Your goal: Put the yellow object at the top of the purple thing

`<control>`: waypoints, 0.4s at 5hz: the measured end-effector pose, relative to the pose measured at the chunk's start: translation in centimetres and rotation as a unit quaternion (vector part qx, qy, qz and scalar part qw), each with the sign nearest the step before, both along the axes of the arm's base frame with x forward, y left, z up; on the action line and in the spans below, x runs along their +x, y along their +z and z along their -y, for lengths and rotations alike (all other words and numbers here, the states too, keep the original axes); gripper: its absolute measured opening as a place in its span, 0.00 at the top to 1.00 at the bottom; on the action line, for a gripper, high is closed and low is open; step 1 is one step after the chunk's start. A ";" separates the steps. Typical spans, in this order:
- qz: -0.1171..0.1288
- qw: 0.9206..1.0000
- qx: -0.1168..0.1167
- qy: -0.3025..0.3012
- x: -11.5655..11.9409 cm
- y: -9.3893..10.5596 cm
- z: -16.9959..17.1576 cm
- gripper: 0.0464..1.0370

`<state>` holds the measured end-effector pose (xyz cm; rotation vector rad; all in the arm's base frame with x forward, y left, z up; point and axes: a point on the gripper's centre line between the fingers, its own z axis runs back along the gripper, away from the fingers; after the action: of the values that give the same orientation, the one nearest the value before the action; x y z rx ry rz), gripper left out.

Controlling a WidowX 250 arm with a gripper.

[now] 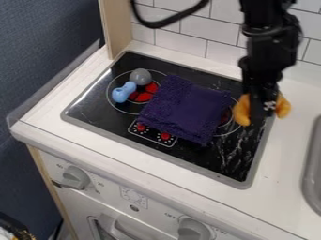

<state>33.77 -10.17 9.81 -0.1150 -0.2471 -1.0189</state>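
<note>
Oven front (134, 213) closest to camera: pale grey panel, grey knob (75, 178) on the left of the view, second grey knob (194, 229) further right, curved door handle (122, 232) low between them. Above it, white table (276, 168) with black stovetop (201, 157) set in, grey rim. Purple cloth (185, 110) sits around mid-stovetop, folded, turned at an angle, partly over the right-hand burner ring. The hand's orange finger pads are at the stovetop's right edge in the view, near the cloth but apart from it; they show on both sides of the hand (263, 112). Hand points down from the upper right, over the stovetop's right edge. Can't tell if it's gripping anything or released; any contact point is hidden. Left of the cloth: blue knobbed piece (124, 92) plus grey rounded piece (140, 76), touching; can't tell if they're one part. Both at the left burner, red marking beside them. Grey sink (311, 173) at right edge of view. White tiled wall (182, 44) behind, black cable (166, 23) in front of it.
</note>
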 end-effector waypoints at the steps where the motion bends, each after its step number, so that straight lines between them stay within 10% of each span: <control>1: 0.019 0.999 0.010 0.038 -1.1 0.5 -3.6 0.40; 2: 0.027 0.997 0.020 0.073 -2.1 0.7 -6.6 0.40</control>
<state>31.70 -3.53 10.50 -0.0326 -0.2814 -0.8811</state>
